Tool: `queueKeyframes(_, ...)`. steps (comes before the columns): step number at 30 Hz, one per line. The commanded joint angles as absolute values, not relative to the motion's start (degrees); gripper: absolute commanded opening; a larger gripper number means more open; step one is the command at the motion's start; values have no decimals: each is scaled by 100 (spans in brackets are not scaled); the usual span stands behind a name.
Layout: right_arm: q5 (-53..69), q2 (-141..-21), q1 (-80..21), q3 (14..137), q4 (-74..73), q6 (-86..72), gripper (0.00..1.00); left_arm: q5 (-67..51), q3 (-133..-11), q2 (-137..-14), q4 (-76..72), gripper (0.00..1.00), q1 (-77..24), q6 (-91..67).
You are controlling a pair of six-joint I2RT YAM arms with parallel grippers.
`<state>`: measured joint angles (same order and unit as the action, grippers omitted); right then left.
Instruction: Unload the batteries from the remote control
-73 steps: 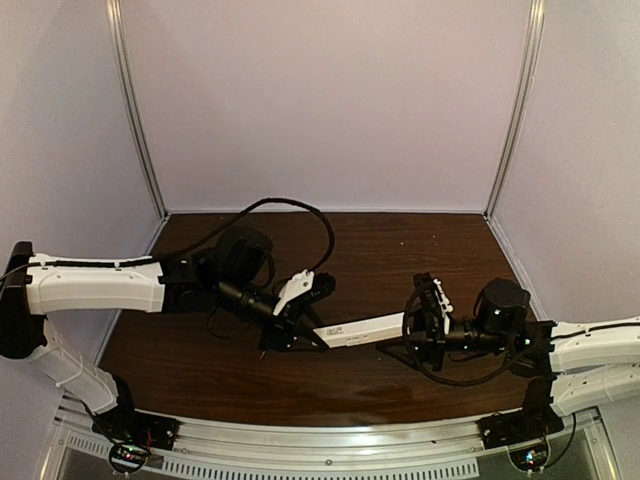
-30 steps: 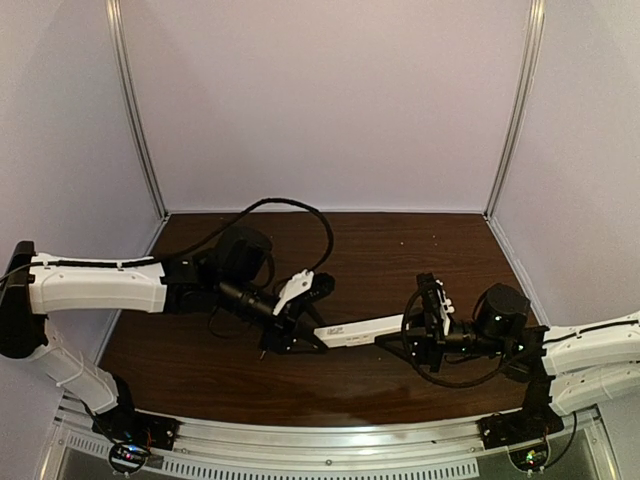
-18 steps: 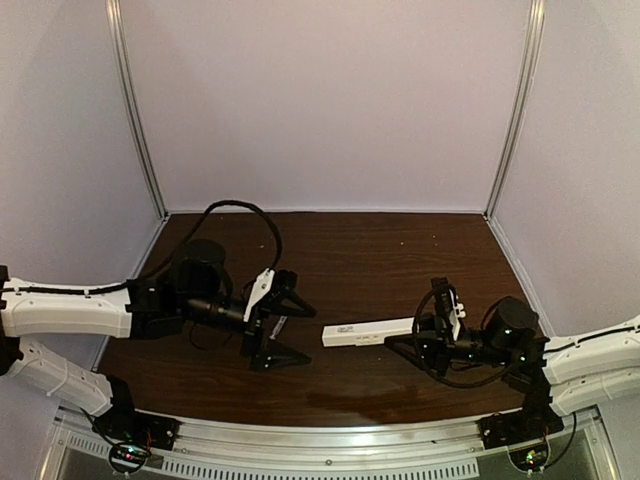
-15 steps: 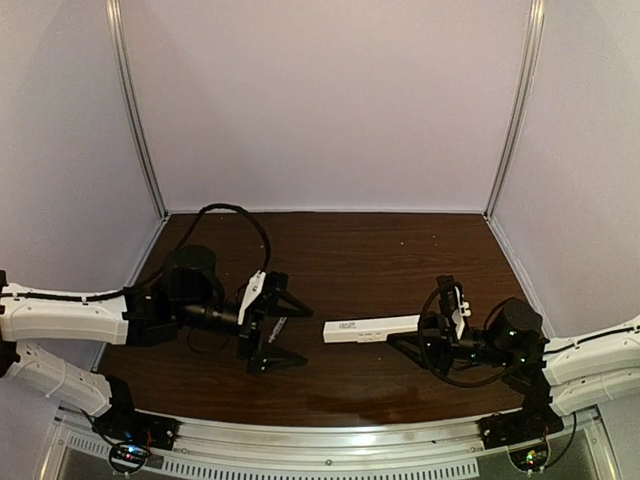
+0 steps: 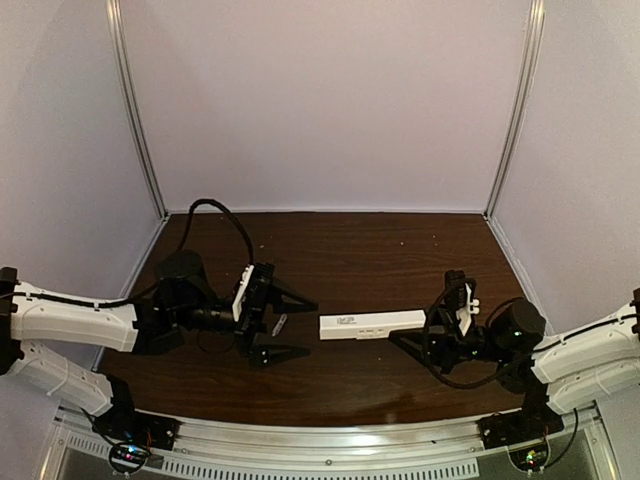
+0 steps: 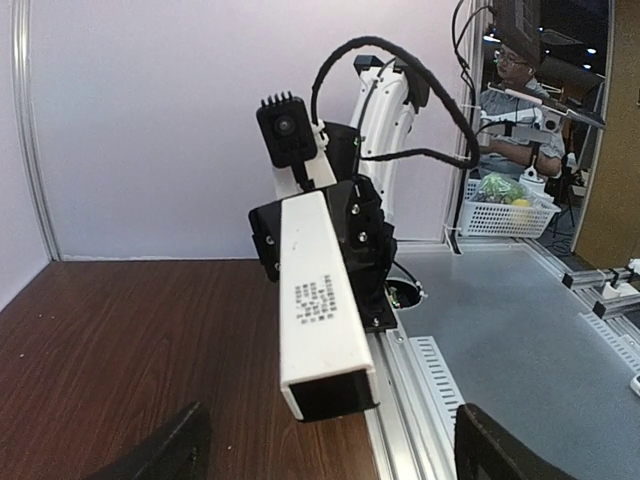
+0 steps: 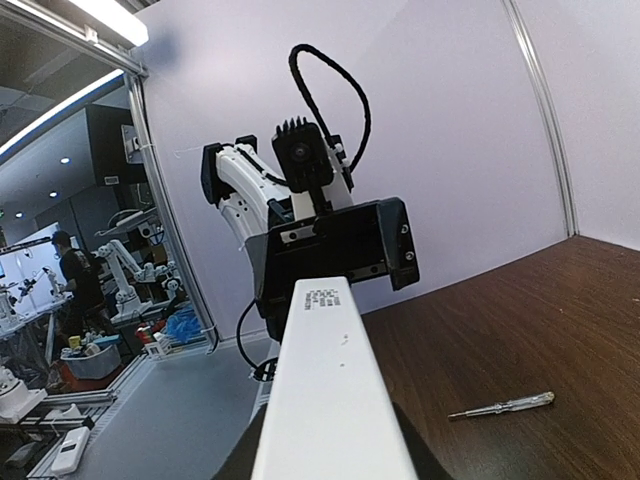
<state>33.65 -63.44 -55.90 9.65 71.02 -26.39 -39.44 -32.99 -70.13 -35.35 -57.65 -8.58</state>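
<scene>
My right gripper [image 5: 420, 328] pinches the slim white rectangular plastic remote control [image 5: 372, 324] by one end and holds it out level, seemingly raised off the dark brown wooden table [image 5: 380, 250]. The remote's long axis runs straight from that gripper toward my left gripper [image 5: 312, 327], which faces its free end square-on with its jaws spread wide, one finger to each side of the line the remote would follow if extended. The left fingertips sit just short of that free end without touching it.

From the left wrist, the free end points at me and shows a dark hollow opening. I cannot tell whether anything sits inside, and no battery is in view anywhere.

A thin screwdriver with a clear handle [image 7: 502, 405] lies flat on the table off to one side of the remote's free end.

I judge the coming move belongs to the left gripper: it is the one nearer the free end and already lined up on the remote's axis, so a short advance along that line would bring its fingers around the end.
</scene>
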Motion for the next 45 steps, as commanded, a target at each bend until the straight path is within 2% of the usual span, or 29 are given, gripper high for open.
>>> queueKeyframes(1, 3797, -6771, -5583, 1172, 8337, -2753, 0, -4177, -3349, -7394, -4285, 84, -5773, -1040)
queueKeyframes(12, 3932, -7984, -5580, 1675, 9537, -2910, 0, -4040, -3371, -7835, -4831, 74, -5771, -1227)
queueKeyframes(21, 3902, -7484, -5588, 1912, 8926, -2613, 0, -3381, -2990, -7383, -5036, 79, -5770, -1690)
queueKeyframes(25, 3805, -7299, -5581, 2044, 8571, -2432, 0, -3490, -3000, -7302, -5097, 78, -5773, -1804)
queueKeyframes(39, 3822, -7626, -5581, 2276, 8748, -2492, 0, -3920, -3258, -7465, -5436, 58, -5769, -2018)
queueKeyframes(45, 3732, -7646, -5583, 2259, 8738, -2454, 0, -3817, -3338, -7588, -5400, 42, -5774, -2065)
